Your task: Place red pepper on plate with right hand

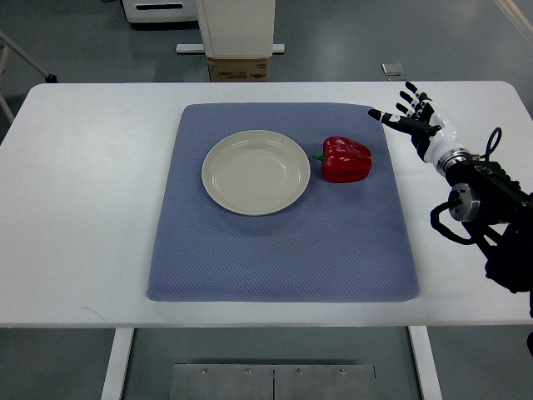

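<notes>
A red pepper (346, 158) with a green stem lies on its side on the blue mat, just right of the plate. The cream plate (218, 183) sits near the mat's middle and holds nothing. My right hand (410, 114) hovers over the white table to the right of the pepper and slightly behind it, a short gap away. Its fingers are spread and hold nothing. The right arm comes in from the right edge. No left arm shows.
The blue mat (275, 258) covers the centre of the white table (75, 208). Beyond the table's far edge stand a cardboard box (239, 68) and a white pedestal base.
</notes>
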